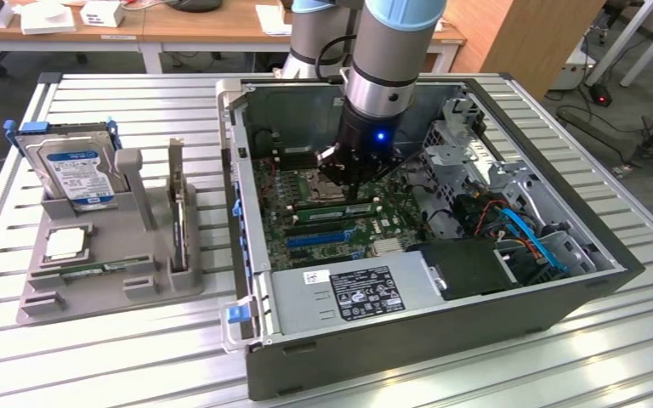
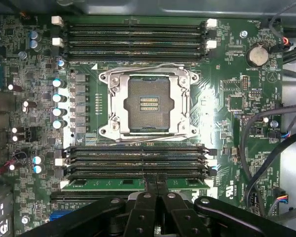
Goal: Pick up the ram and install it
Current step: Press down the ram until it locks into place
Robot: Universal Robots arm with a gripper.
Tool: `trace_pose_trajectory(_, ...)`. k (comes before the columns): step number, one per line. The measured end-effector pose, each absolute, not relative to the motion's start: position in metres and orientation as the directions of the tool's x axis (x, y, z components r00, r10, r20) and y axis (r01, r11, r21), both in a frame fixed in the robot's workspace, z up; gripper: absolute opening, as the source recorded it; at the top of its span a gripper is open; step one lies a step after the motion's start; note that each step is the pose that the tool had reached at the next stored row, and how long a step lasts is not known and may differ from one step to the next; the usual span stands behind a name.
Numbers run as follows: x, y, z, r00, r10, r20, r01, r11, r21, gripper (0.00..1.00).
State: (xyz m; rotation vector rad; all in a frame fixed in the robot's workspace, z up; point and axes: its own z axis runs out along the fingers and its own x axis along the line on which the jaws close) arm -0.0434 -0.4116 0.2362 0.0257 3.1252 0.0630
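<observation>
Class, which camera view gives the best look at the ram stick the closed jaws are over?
The wrist view: the ram lies lengthwise along a motherboard slot, with the shut gripper over its middle. In the exterior view the ram is just a thin green strip below the gripper.

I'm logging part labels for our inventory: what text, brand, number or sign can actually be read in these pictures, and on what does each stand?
None can be read for certain.
White sticker on the power supply: print and marks too small.
Blue-and-white label on the hard drive: too blurred.
White silkscreen on the motherboard, beside the coin battery and connectors: too small.
The ram at the gripper: no legible label.
</observation>
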Motion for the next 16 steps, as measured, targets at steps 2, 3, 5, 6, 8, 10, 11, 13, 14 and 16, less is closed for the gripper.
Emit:
trace_pose_trajectory(2,-0.0434,-0.4116,0.2362,-1.0,0.017,-0.015,0.016,0.999,0.04,0.09)
trace_pose_trajectory(3,-0.0434,-0.4116,0.2362,-1.0,0.017,-0.015,0.016,0.999,0.04,0.09)
trace_pose_trajectory(5,-0.0434,-0.4116,0.2362,-1.0,0.017,-0.014,0.016,0.999,0.04,0.09)
trace_pose_trajectory(6,-0.0433,-0.4115,0.2362,-1.0,0.017,-0.008,0.017,0.999,0.04,0.09)
trace_pose_trajectory(8,-0.0429,-0.4116,0.2362,-1.0,0.017,0.006,0.017,0.999,0.04,0.09)
trace_pose_trajectory(10,-0.0427,-0.4116,0.2363,-1.0,0.017,0.013,0.017,0.999,0.039,0.09)
trace_pose_trajectory(11,-0.0427,-0.4116,0.2363,-1.0,0.017,0.015,0.017,0.999,0.039,0.09)
trace_pose_trajectory(13,-0.0427,-0.4116,0.2362,-1.0,0.017,0.015,0.018,0.999,0.04,0.09)
trace_pose_trajectory(14,-0.0427,-0.4116,0.2363,-1.0,0.017,0.015,0.018,0.999,0.04,0.09)
trace_pose_trajectory(16,-0.0427,-0.4116,0.237,-1.0,0.017,0.015,0.017,0.999,0.04,0.09)
